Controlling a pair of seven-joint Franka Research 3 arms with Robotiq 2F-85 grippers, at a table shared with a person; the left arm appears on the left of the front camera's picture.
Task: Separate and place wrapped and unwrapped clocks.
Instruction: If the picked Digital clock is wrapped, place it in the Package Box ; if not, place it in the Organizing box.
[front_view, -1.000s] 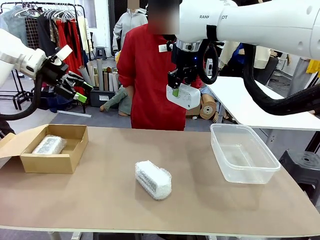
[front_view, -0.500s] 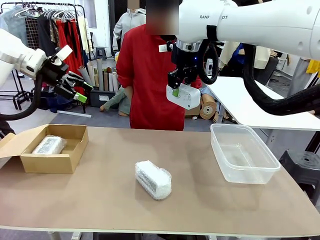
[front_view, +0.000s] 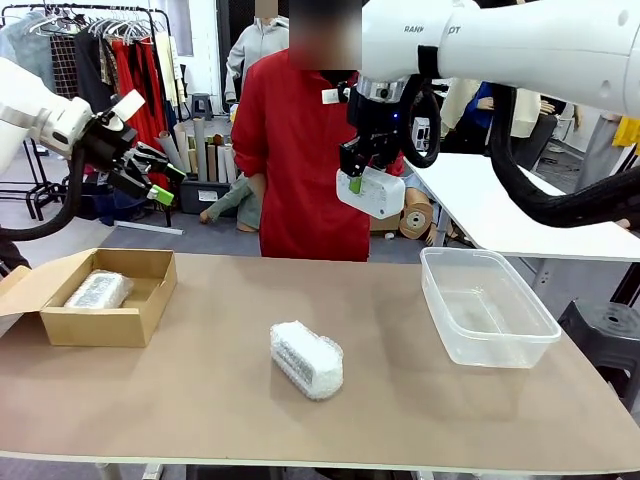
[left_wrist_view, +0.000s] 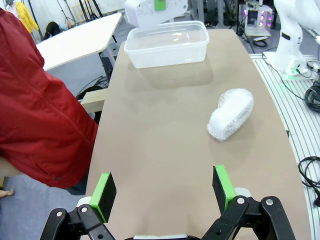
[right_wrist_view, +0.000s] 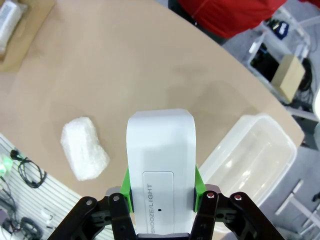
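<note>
One bubble-wrapped clock lies in the middle of the table, nearest the camera. Farther back, a second wrapped clock sits inside the cardboard box at left, and the clear tub stands at right. Above the far edge, the right gripper pinches the bare white clock aloft. The left gripper hangs with its fingers spread, holding nothing.

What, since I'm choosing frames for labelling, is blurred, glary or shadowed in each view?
Front view: sharp, evenly lit, a soft shadow under the wrapped clock. Left wrist view: sharp, a faint shadow beside the clear tub. Right wrist view: print on the bare clock in the right claw reads clearly; glints on that tub.
</note>
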